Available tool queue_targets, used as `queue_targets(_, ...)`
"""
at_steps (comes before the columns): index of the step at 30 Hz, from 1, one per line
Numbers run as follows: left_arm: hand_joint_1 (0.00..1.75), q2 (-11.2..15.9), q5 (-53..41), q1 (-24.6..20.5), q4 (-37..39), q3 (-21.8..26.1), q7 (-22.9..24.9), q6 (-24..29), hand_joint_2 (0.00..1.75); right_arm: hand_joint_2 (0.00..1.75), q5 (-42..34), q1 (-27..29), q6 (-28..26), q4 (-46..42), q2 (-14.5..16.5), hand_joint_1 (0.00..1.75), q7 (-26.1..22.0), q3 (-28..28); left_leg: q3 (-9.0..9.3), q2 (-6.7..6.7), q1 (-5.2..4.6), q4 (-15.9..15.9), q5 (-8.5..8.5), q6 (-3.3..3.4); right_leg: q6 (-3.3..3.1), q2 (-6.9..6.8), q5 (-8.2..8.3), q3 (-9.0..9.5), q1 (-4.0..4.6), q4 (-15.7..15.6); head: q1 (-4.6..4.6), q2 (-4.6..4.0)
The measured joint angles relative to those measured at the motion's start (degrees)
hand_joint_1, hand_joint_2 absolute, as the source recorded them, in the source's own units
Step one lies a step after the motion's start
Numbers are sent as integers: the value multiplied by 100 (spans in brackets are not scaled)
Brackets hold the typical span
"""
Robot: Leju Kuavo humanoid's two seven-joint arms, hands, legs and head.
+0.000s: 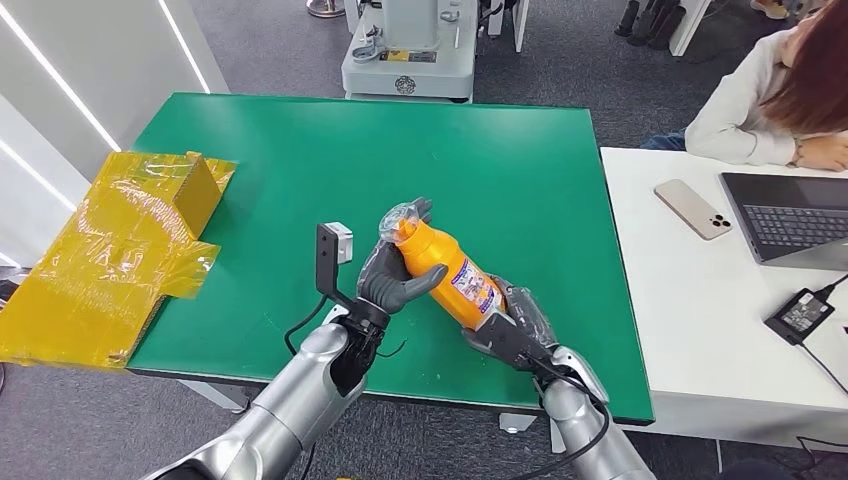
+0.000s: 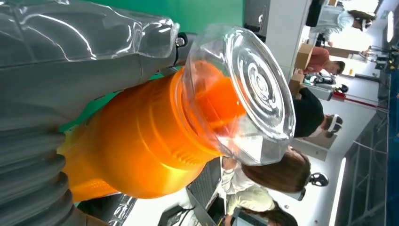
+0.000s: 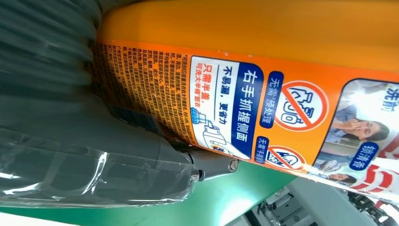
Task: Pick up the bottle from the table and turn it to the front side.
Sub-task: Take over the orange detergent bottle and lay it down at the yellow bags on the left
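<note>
An orange bottle (image 1: pixel 448 272) with a clear cap and a printed label is held tilted above the green table (image 1: pixel 300 150), near its front edge. My left hand (image 1: pixel 395 270) is open against the bottle's upper part just below the cap. My right hand (image 1: pixel 508 325) holds the bottle's base end. In the left wrist view the clear cap (image 2: pixel 249 94) and orange neck (image 2: pixel 141 141) sit beside my left hand (image 2: pixel 56 70). In the right wrist view the label (image 3: pixel 263 103) with text and warning icons faces the camera, beside my right hand (image 3: pixel 84 141).
A yellow wrapped box (image 1: pixel 110 250) lies at the table's left edge. A white table (image 1: pixel 680 300) on the right holds a phone (image 1: pixel 693 208), a laptop (image 1: pixel 790 215) and a power adapter (image 1: pixel 800 313); a person (image 1: pixel 770 100) sits there. A grey machine base (image 1: pixel 405 50) stands behind the table.
</note>
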Motion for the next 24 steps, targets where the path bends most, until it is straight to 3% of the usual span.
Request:
queue_targets(6, 1, -33, -4, -108, 106, 0, 12, -61, 175, 175, -24, -96, 86, 51, 1, 168, -39, 2, 0, 0, 0, 0, 0, 0, 0, 0, 0, 0, 0, 1, -1, 0)
queue_targets(10, 158, -55, 56, -159, 139, 1, 31, -107, 175, 175, -39, -168, 96, 97, 7, 168, -46, 8, 0, -1, 0, 0, 0, 0, 0, -1, 0, 1, 0, 1, 0, 0)
queue_targets(13, 175, -86, 99, -165, 150, 2, 31, -111, 175, 175, -49, -179, 96, 117, 15, 167, -51, 10, 0, -1, 0, 0, 0, 0, 0, -1, 0, 0, 0, 1, 0, 0)
queue_targets(21, 175, -166, 345, -167, 149, 4, 168, -179, 175, 175, -83, -138, 81, 121, 20, 153, -50, 10, -1, -1, 0, 0, 0, 0, 0, -1, 0, 0, 0, 1, -1, 0)
queue_targets(22, 175, -174, 357, -167, 149, 4, 184, -179, 175, 175, -83, -123, 76, 119, 20, 148, -48, 10, 0, -1, 0, 0, 0, 0, 0, -1, 0, 0, 0, 1, -1, 0)
queue_targets(24, 175, -185, 385, -167, 149, 4, 208, -181, 175, 175, -77, -89, 68, 109, 20, 103, -35, 9, 0, -1, 0, 0, 0, 0, 0, -1, 0, 0, 0, 1, -1, 0)
